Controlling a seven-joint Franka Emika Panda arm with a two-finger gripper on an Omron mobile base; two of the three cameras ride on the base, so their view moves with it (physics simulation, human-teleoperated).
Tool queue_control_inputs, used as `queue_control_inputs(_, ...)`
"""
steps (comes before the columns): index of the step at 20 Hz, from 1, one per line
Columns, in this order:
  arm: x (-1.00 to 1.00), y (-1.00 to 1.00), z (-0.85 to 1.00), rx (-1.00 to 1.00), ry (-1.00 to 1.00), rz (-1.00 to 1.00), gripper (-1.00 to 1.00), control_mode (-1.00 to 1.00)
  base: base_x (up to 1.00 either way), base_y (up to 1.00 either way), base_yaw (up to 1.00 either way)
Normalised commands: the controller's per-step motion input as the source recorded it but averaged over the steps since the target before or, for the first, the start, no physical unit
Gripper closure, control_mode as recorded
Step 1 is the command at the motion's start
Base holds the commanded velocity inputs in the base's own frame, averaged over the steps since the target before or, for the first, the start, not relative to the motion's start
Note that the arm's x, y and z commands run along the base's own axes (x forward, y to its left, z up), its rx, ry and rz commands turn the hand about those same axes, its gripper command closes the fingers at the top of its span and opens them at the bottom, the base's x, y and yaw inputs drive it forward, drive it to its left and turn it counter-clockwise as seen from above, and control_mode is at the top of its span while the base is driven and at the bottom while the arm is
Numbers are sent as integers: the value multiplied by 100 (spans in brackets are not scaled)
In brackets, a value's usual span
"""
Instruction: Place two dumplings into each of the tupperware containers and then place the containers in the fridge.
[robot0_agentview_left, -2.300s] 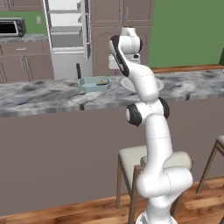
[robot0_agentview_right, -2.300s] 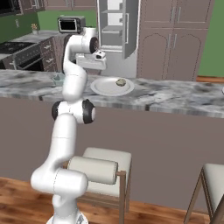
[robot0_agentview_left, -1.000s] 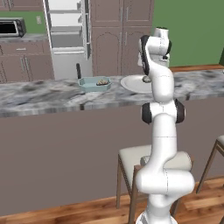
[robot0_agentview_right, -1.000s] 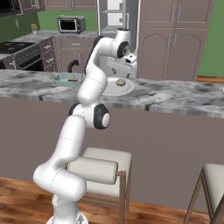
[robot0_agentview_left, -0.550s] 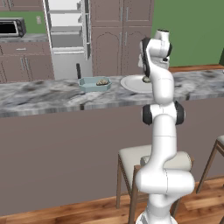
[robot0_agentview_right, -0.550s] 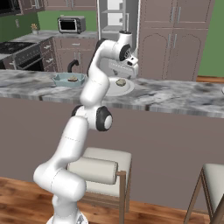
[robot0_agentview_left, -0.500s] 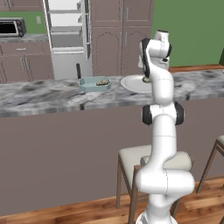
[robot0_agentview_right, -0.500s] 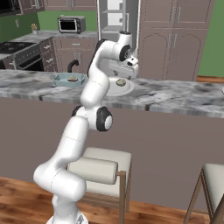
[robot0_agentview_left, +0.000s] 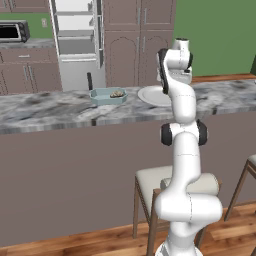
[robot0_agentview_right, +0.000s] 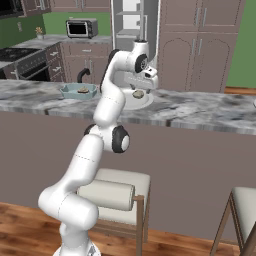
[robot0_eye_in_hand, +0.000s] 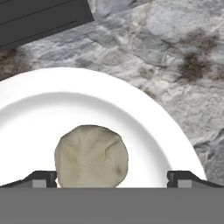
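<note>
Over plate (robot0_eye_in_hand: 144, 118), poised to pick dumpling (robot0_eye_in_hand: 91, 156).
Hovering low with gripper (robot0_eye_in_hand: 111, 179) spread wide, tips at 9 and 3 o'clock of dumpling, touching nothing. Pick-up step of filling, by the look of it; one tub (robot0_agentview_left: 107, 96) on bench (robot0_agentview_left: 45, 110) at plate's 9 o'clock, already holding dumplings. Next: straight drop, close on dumpling, lift, carry to a tub. Fridge (robot0_agentview_left: 75, 35) behind bench, door open.

A pale tan dumpling (robot0_eye_in_hand: 91, 156) lies low in the hand view. A teal tupperware container (robot0_agentview_left: 107, 96), apparently holding dumplings (robot0_agentview_left: 117, 93), rests on the desk (robot0_agentview_left: 45, 107). The fridge (robot0_agentview_left: 76, 30) stands open, upper left.
</note>
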Motion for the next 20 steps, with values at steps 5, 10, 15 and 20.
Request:
queue_control_inputs(5, 0, 0, -24, -7, -1, 0, -100, -100, 0, 0, 0)
queue_control_inputs(10, 0, 0, -19, -4, 0, 0, -100, -100, 0, 0, 0)
queue_control_inputs(15, 1, 2, -13, -2, -5, 0, -100, -100, 0, 0, 0)
queue_control_inputs(20, 0, 2, -2, 0, -2, 0, -100, -100, 0, 0, 0)
